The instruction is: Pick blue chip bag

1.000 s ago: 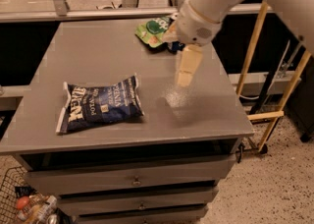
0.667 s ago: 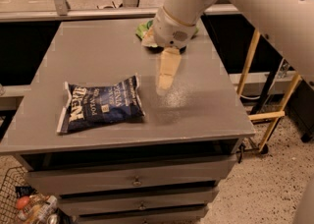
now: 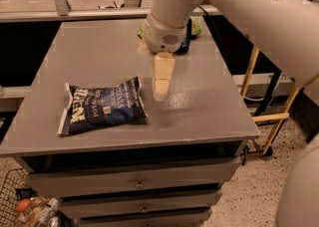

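Observation:
The blue chip bag (image 3: 102, 105) lies flat on the left front part of the grey table (image 3: 204, 111), dark navy with white lettering and white crimped ends. My gripper (image 3: 160, 87) points down over the table just right of the bag's upper right corner, close to it but apart. Nothing shows in the gripper. The white arm comes in from the upper right.
A blue soda can (image 3: 185, 42) and a green snack pouch (image 3: 195, 26) sit at the back of the table, partly hidden behind my wrist. Drawers are below the tabletop. A wire basket (image 3: 22, 206) is on the floor at the lower left. A yellow frame (image 3: 266, 117) stands at the right.
My gripper has moved left across the table, from its right side to just beside the chip bag. The bag has not moved.

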You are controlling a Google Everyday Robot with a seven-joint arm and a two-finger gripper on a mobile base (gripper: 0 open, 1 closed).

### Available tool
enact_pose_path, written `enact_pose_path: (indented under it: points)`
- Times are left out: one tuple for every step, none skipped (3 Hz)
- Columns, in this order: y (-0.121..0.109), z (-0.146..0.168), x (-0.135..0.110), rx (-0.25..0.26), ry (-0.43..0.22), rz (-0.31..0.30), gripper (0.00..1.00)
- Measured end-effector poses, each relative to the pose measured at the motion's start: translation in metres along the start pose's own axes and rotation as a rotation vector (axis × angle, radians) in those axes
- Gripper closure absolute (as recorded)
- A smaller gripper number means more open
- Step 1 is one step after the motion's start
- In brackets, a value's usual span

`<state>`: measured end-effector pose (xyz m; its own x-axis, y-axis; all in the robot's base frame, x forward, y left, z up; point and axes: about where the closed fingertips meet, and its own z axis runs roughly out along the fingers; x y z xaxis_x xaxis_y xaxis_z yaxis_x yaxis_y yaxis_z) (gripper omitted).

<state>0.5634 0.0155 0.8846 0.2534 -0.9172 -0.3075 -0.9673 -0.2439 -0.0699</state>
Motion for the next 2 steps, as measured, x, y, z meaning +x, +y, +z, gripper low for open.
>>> enact_pose_path:
  points:
    - [0.001, 0.013, -0.009, -0.059, 0.071, -0.018, 0.0]
    - [0.0, 0.022, -0.019, -0.086, 0.101, -0.037, 0.0]
